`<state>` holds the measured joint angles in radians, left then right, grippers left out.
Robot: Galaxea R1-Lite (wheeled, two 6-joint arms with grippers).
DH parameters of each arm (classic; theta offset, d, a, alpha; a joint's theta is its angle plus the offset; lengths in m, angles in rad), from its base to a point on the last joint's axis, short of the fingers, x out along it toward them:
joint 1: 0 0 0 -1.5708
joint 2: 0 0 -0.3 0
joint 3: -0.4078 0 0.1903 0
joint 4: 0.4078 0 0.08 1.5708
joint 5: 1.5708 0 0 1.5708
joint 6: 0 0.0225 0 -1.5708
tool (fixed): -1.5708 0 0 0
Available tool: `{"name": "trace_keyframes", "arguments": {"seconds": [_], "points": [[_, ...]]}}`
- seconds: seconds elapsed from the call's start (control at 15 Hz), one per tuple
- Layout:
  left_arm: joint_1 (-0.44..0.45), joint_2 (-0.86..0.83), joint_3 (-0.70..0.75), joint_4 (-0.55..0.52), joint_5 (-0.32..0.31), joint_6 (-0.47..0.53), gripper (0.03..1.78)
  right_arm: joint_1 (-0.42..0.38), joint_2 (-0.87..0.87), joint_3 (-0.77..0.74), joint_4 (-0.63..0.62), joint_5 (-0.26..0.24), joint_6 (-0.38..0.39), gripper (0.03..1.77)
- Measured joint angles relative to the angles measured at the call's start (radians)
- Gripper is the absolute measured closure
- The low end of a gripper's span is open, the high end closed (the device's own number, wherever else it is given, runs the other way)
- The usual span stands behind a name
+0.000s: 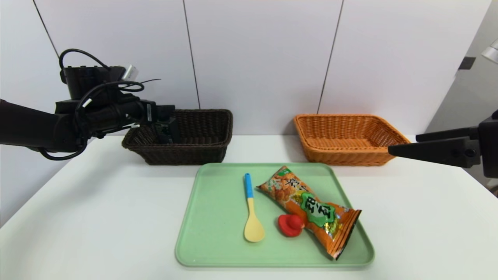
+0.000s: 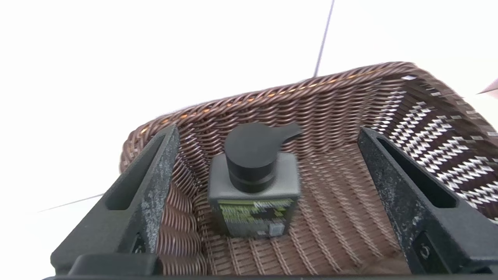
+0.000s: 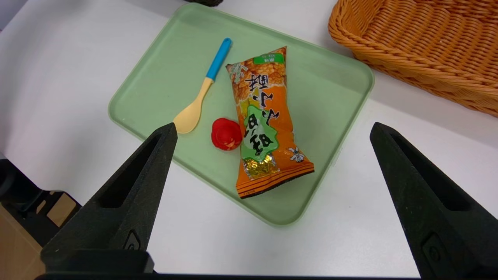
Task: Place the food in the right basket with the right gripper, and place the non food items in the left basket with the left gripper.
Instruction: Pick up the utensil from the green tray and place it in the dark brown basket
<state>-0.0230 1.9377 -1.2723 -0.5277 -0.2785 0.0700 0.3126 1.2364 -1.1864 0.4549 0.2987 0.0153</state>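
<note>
- We are seeing a dark brown woven basket (image 1: 194, 136) and an orange woven basket (image 1: 346, 136).
- We are seeing a pale green tray (image 1: 210, 217).
- We are seeing a spoon (image 1: 251, 210), blue-handled and cream-bowled.
- We are seeing an orange snack packet (image 1: 311, 208) bearing a green patch.
- We are seeing a red toy (image 1: 290, 224).
- We are seeing a grey bottle (image 2: 253, 186), black-capped.

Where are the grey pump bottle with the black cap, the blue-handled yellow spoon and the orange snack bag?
Grey pump bottle with black cap (image 2: 253, 182), left wrist view: on its grey shoulder.
Blue-handled yellow spoon (image 1: 253, 228), head view: on its yellow bowl.
Orange snack bag (image 3: 264, 120), right wrist view: on its printed middle.
</note>
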Motion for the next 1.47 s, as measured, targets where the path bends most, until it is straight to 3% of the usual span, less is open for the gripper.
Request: {"name": "trace_keyframes", "arguments": {"seconds": [0.4, 0.6, 0.87, 1.0, 1.47], "points": [[-0.010, -0.161, 0.123, 0.001, -0.004, -0.005, 0.14, 0.000, -0.017, 0.002, 0.001, 0.001, 0.003, 0.09], [-0.057, -0.248, 0.235, 0.019, -0.001, -0.013, 0.14, 0.000, -0.019, 0.016, -0.006, 0.000, 0.004, 0.09], [-0.188, -0.371, 0.296, 0.190, 0.022, -0.113, 0.13, 0.000, -0.019, 0.025, -0.008, -0.002, 0.008, 0.09], [-0.268, -0.407, 0.301, 0.264, 0.097, -0.136, 0.12, -0.001, -0.019, 0.028, -0.007, -0.003, 0.008, 0.09], [-0.624, -0.354, 0.306, 0.349, 0.488, -0.265, 0.12, 0.000, -0.020, 0.068, -0.009, -0.002, 0.010, 0.09]]}}
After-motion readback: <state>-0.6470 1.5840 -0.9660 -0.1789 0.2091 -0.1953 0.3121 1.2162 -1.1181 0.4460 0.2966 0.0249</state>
